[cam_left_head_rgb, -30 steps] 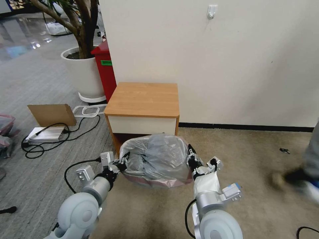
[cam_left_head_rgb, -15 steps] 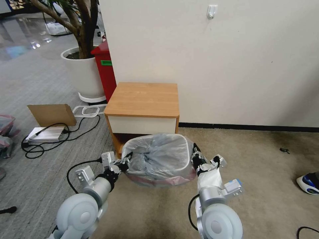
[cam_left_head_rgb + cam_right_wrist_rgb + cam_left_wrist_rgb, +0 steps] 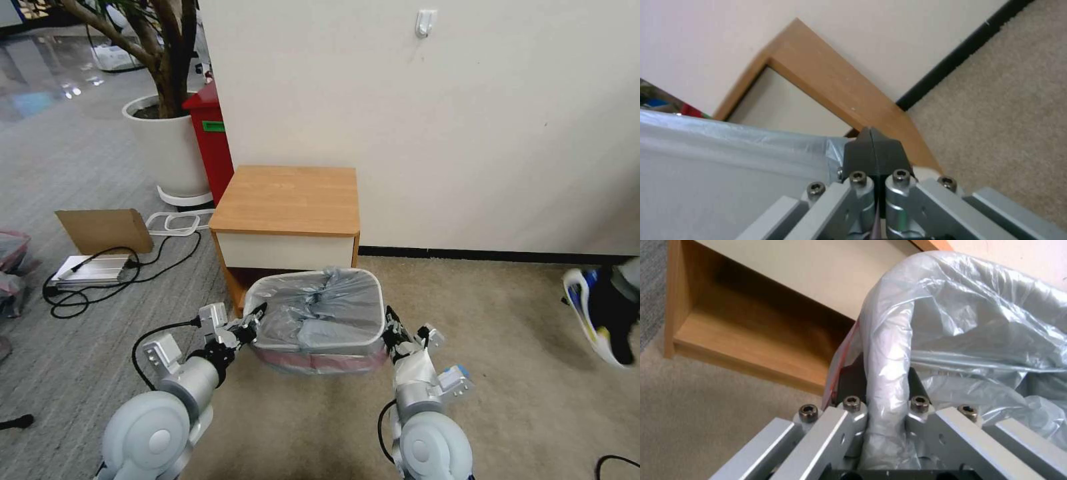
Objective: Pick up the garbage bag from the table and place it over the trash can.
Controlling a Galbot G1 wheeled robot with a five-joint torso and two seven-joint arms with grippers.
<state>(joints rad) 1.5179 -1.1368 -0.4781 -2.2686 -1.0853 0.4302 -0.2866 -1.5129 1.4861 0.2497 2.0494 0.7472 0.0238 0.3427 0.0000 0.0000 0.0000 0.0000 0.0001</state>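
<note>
The garbage bag [image 3: 320, 310], crinkled translucent grey with a pink-red band, lies stretched over the cream trash can [image 3: 380, 303], which stands on the carpet just in front of the table [image 3: 287, 200]. The band hangs around the can's outer wall. My left gripper [image 3: 252, 322] is at the can's left side; in the left wrist view the gripper [image 3: 882, 373] is shut on the bag-covered rim [image 3: 889, 350]. My right gripper [image 3: 389, 322] is at the can's right side. Its fingers [image 3: 858, 150] are pressed together beside the bag [image 3: 729, 160], with a pink sliver between them.
A red bin [image 3: 210, 140] and a white plant pot [image 3: 167, 143] stand left of the table by the wall. Cardboard [image 3: 103, 230], a metal box [image 3: 93, 269] and cables lie on the floor at left. A person's shoe [image 3: 597, 313] is at right. Open carpet lies right of the can.
The bag's puffed middle has sunk into the can and its edge has come down over the rim. My right gripper has lowered along the can's side. The shoe at right has moved.
</note>
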